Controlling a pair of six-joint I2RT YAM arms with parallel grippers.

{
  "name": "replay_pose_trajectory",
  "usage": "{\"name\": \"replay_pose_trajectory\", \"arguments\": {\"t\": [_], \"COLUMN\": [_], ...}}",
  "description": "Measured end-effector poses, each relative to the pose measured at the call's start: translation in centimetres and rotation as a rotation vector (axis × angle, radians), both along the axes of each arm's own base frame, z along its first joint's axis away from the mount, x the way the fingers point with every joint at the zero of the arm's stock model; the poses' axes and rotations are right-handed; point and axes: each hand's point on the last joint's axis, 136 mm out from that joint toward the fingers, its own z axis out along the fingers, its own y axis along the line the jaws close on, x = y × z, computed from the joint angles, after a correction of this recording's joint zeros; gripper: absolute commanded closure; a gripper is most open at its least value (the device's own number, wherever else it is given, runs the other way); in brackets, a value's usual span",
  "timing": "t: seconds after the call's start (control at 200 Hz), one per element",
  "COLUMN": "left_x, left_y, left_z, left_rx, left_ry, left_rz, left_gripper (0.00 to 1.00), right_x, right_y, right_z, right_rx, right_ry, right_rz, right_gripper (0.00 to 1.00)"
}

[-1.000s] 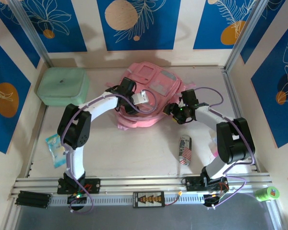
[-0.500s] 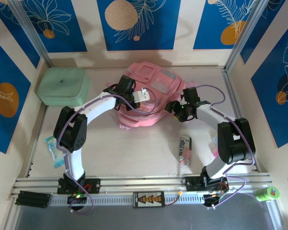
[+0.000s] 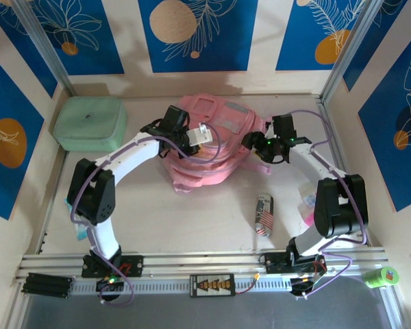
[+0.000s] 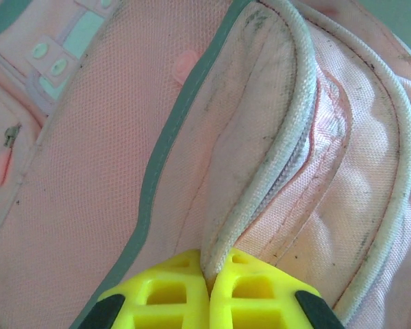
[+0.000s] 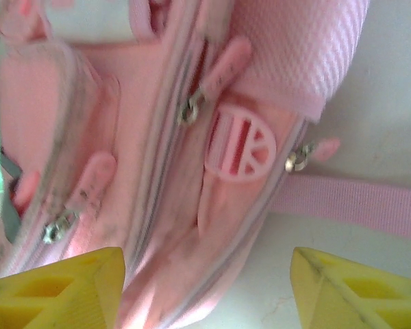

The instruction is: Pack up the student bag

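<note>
The student bag (image 3: pixel 216 154), a large pink backpack, lies at the back middle of the table. My left gripper (image 3: pixel 190 145) is over its left part. In the left wrist view this gripper (image 4: pixel 209 271) is shut on a grey-white piped edge (image 4: pixel 260 192) of a pocket of the bag (image 4: pixel 109 151). My right gripper (image 3: pixel 252 142) is at the bag's right side. In the right wrist view it (image 5: pixel 205 274) stands open, with the bag's zipped side (image 5: pixel 157 157) reaching in between the yellow fingers (image 5: pixel 75 281). A round pink zip charm (image 5: pixel 241 144) and a pink strap (image 5: pixel 356 202) show there.
A mint green case (image 3: pixel 90 123) sits at the back left. A striped can (image 3: pixel 264 214) lies on the table in front of the bag, near the right arm. A small pink thing (image 3: pixel 307 205) lies by the right arm. Walls close in on both sides.
The left gripper has closed on the bag's piped edge. Both grippers moved up, and the bag's near part has shifted with the left one.
</note>
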Motion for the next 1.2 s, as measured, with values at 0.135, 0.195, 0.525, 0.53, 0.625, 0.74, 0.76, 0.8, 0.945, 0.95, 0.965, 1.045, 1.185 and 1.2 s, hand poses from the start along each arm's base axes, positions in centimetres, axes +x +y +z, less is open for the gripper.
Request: {"name": "replay_pose_trajectory", "arguments": {"t": [0.135,0.195,0.525,0.53,0.625,0.74,0.76,0.8,0.945,0.95,0.965,1.045,1.185,1.2], "left_x": [-0.8,-0.9,-1.1,-1.1,-1.1,-1.2,-1.2,-1.2,-1.2,-1.2,-1.2,-1.2,-1.2,-1.2], "left_y": [0.5,0.6,0.7,0.7,0.7,0.7,0.7,0.7,0.8,0.8,0.8,0.8,0.8,0.8], "left_z": [0.3,0.2,-0.2,-0.2,-0.2,-0.2,-0.2,-0.1,-0.1,-0.1,-0.1,-0.1,-0.1,-0.1], "left_rx": [-0.009,-0.013,-0.024,-0.024,-0.024,-0.024,-0.024,-0.025,-0.026,-0.026,-0.026,-0.026,-0.024,-0.023], "left_ry": [0.007,0.011,0.011,0.011,0.011,0.011,0.010,0.009,0.008,0.008,0.008,0.008,0.007,0.008], "left_rz": [0.013,0.019,0.031,0.031,0.031,0.031,0.031,0.031,0.031,0.031,0.031,0.031,0.033,0.033], "left_gripper": [1.00,1.00,0.98,0.98,0.98,0.98,0.98,0.98,0.98,0.98,0.98,0.97,0.97,0.98], "right_x": [2.8,4.0,7.2,7.2,7.1,6.9,6.9,6.8,6.3,6.3,6.2,5.9,5.2,5.0], "right_y": [0.0,0.3,0.4,0.4,0.7,1.2,1.3,1.6,2.5,2.5,2.6,3.1,3.8,3.8], "right_z": [1.5,1.5,-2.6,-2.7,-2.9,-2.8,-2.8,-2.9,-3.7,-3.7,-3.8,-3.7,-3.6,-3.7], "right_rx": [0.028,0.040,0.104,0.104,0.115,0.134,0.138,0.146,0.176,0.176,0.180,0.198,0.226,0.228], "right_ry": [-0.046,-0.051,0.019,0.020,0.029,0.029,0.030,0.034,0.058,0.058,0.061,0.060,0.052,0.053], "right_rz": [0.025,0.041,0.062,0.062,0.072,0.092,0.097,0.107,0.152,0.152,0.156,0.183,0.230,0.231], "right_gripper": [0.38,0.38,0.36,0.36,0.36,0.36,0.36,0.37,0.37,0.37,0.37,0.37,0.43,0.44]}}
